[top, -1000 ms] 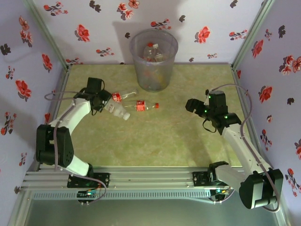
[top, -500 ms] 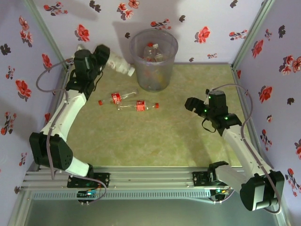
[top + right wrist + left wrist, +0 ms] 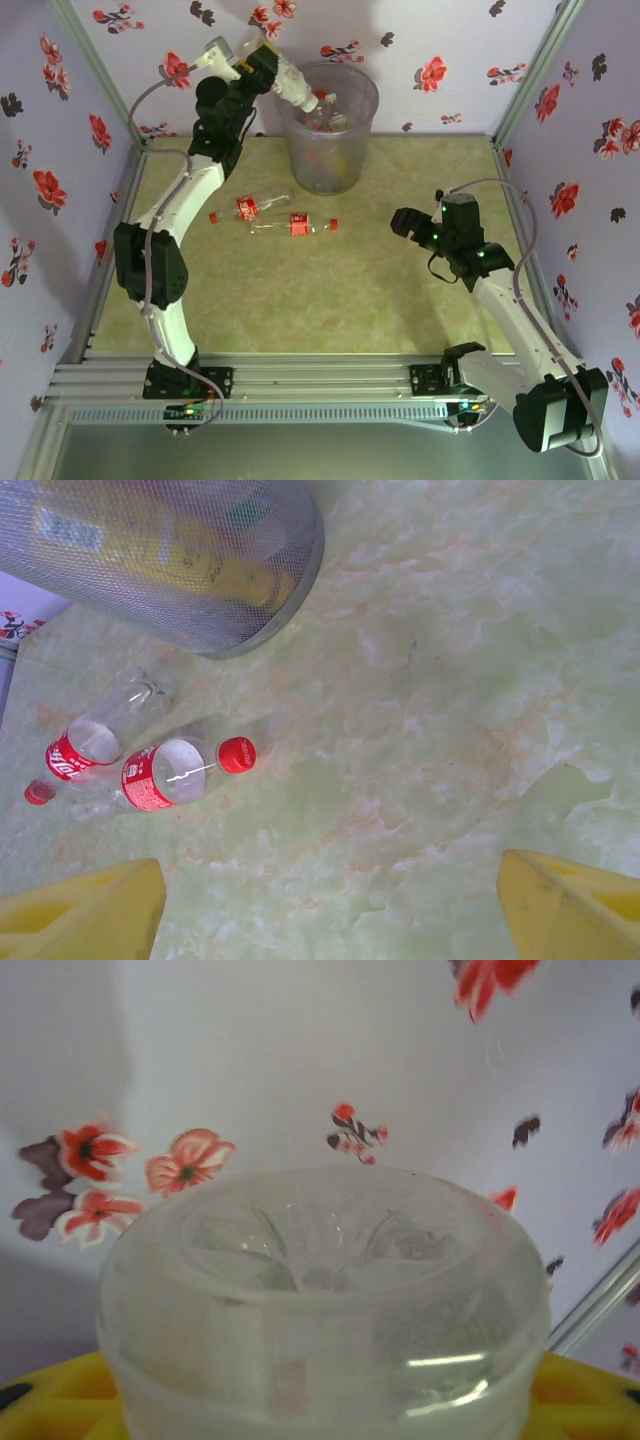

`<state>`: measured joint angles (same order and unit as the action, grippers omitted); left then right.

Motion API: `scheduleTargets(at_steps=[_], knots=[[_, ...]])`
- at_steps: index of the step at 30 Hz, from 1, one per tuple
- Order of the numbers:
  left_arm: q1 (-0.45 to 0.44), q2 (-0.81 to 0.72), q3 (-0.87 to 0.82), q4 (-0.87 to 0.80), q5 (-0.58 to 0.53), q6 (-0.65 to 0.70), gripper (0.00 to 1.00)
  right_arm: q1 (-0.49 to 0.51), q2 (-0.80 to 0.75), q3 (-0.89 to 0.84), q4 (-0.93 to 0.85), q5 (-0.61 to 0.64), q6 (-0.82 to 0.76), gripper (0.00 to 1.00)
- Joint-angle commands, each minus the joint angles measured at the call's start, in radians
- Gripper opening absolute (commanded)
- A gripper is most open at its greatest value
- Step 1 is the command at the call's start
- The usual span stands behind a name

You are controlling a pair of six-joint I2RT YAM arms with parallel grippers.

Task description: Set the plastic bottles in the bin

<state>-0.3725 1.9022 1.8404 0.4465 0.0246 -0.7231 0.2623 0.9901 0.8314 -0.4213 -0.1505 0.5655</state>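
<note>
Bottles: three outside the bin [image 3: 327, 150], more inside it.

Clear bottle [image 3: 290, 84]: up in the air at the bin's back-left rim, tilted, neck end lower and over the opening, base end higher and to the left. Left gripper [image 3: 266, 72] is clamped across its body, with the arm stretched high and far back. In the left wrist view the bottle's moulded base [image 3: 320, 1290] sits right at the lens, with yellow fingers [image 3: 60, 1400] at the two lower corners against its sides.

Two red-label bottles lie on the table [image 3: 330, 300], in front of the bin and a little left of it. Left one [image 3: 250, 207]: red cap pointing left. Right one [image 3: 298, 224]: red cap pointing right. They are just beside each other; touching or not, cannot tell. The right wrist view shows the same pair: left one [image 3: 85, 750], right one [image 3: 165, 775], cap toward the camera.

Bin: upright, back centre of the table, near the flowered back wall [image 3: 400, 30]. A yellow bottle [image 3: 200, 565] shows through its side low down. Others are jumbled with it, blurred.

Right gripper [image 3: 408, 224]: jaws spread, nothing between them. It hovers over the right half of the table, well apart from the lying pair and facing them. Its yellow fingertips [image 3: 85, 905] sit at the lower corners of the wrist view, bare table between.
</note>
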Motion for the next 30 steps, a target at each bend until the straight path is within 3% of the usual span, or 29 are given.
scheduleTargets(at_steps=[1, 8, 20, 27, 30], knots=[[-0.041, 0.030, 0.162, -0.205, 0.022, 0.240, 0.16, 0.008, -0.028, 0.026, -0.029, 0.035, -0.008, 0.87], [-0.087, 0.129, 0.302, -0.442, -0.039, 0.432, 0.21, 0.008, -0.029, 0.021, -0.028, 0.028, -0.006, 0.87], [-0.142, 0.203, 0.360, -0.551, -0.159, 0.585, 0.24, 0.008, -0.044, 0.026, -0.052, 0.047, -0.018, 0.87], [-0.148, 0.264, 0.437, -0.662, -0.200, 0.590, 0.26, 0.008, -0.041, 0.029, -0.050, 0.046, -0.019, 0.87], [-0.147, 0.282, 0.458, -0.711, -0.209, 0.586, 0.34, 0.008, -0.044, 0.032, -0.056, 0.048, -0.024, 0.87]])
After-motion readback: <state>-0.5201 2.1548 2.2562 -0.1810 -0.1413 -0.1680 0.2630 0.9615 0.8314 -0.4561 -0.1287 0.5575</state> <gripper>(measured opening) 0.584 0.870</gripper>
